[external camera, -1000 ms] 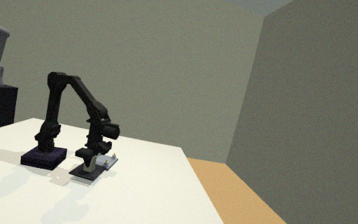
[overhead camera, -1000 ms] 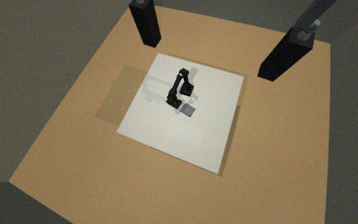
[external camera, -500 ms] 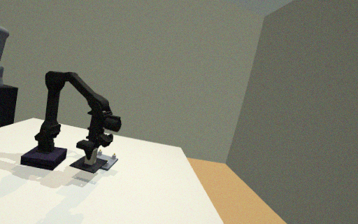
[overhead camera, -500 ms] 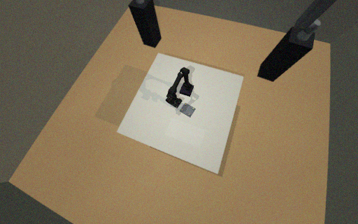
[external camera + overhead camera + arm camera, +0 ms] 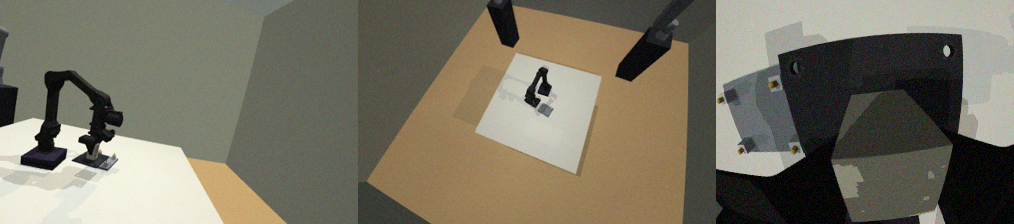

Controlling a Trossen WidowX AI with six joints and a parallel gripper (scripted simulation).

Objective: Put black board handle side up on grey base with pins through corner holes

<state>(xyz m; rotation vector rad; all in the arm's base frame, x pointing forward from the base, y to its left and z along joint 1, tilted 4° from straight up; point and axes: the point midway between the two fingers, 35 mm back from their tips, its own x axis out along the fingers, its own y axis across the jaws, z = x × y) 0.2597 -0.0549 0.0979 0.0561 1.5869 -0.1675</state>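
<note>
Four gold pins (image 5: 114, 154) (image 5: 773, 84) stand up bare on the grey base (image 5: 545, 110) (image 5: 111, 164) (image 5: 751, 115), so the board is not on them yet. The black board (image 5: 536, 103) (image 5: 83, 159) (image 5: 828, 100) seems to be up off the table, since its shadow lies apart from it, low in the outside view. It looks flat, with the handle (image 5: 92, 154) (image 5: 891, 185) on top. The gripper (image 5: 530, 99) (image 5: 92, 150) (image 5: 882, 131) has its fingers clamped on that handle. In the wrist view the board fills the middle, and the base sticks out at the left, with its pins just beside the board's left edge. I think the job now is to bring the board over the base. Keep it high enough that its bottom does not bump the pins, and move it toward the left side of the wrist view. Go slow and keep it flat. Turn it a tiny bit if the holes and pins do not line up. Check all the corners, not just one, because a board that is a little twisted could catch on a pin and tip. Then go straight down, softly, and let go only when it sits flat on every post.
</note>
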